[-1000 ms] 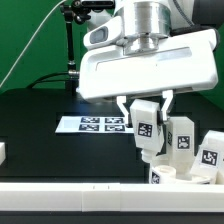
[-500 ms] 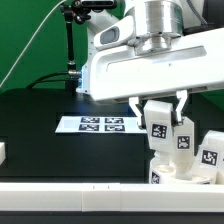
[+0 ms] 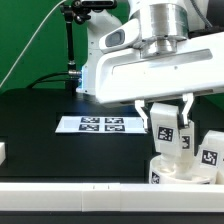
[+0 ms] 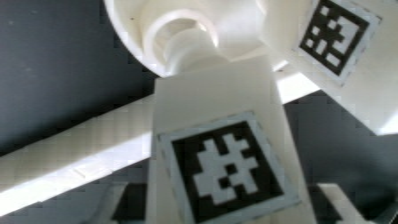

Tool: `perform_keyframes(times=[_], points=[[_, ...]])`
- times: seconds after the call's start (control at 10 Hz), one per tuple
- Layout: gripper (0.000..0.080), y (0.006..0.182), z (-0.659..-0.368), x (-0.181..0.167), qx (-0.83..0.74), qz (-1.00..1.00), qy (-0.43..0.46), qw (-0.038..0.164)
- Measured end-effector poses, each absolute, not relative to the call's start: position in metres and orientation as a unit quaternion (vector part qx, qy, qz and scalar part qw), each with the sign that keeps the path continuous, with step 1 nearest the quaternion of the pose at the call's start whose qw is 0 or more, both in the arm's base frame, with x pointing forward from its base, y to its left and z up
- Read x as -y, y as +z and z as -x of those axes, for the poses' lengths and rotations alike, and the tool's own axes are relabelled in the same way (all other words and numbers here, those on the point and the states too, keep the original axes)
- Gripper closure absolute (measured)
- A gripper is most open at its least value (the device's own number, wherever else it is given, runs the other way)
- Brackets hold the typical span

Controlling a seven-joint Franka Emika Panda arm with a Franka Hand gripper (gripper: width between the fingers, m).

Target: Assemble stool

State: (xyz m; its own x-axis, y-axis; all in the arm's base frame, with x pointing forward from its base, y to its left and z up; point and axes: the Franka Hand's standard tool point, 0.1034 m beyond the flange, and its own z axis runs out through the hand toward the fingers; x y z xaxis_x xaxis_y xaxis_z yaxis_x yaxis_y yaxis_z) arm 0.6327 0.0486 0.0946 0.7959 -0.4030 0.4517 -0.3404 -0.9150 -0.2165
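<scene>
My gripper is shut on a white stool leg with a black-and-white tag and holds it upright just above the round white seat, which lies at the front on the exterior view's right. In the wrist view the held leg fills the picture, its far end at a socket of the seat. My fingers show dimly on either side of it. Two more tagged legs stand in the seat on the exterior view's right.
The marker board lies flat on the black table behind the gripper. A long white border rail runs along the front edge. A small white block sits at the exterior view's left edge. A black stand rises at the back.
The arm has carried the leg a little toward the exterior view's right, over the seat.
</scene>
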Motion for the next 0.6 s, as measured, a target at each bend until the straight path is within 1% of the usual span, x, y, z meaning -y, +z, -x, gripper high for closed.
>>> perform_keyframes(times=[0.6], points=[[0.0476, 0.0864, -0.6306, -0.0437, -0.197, 0.947, -0.247, 0.058]])
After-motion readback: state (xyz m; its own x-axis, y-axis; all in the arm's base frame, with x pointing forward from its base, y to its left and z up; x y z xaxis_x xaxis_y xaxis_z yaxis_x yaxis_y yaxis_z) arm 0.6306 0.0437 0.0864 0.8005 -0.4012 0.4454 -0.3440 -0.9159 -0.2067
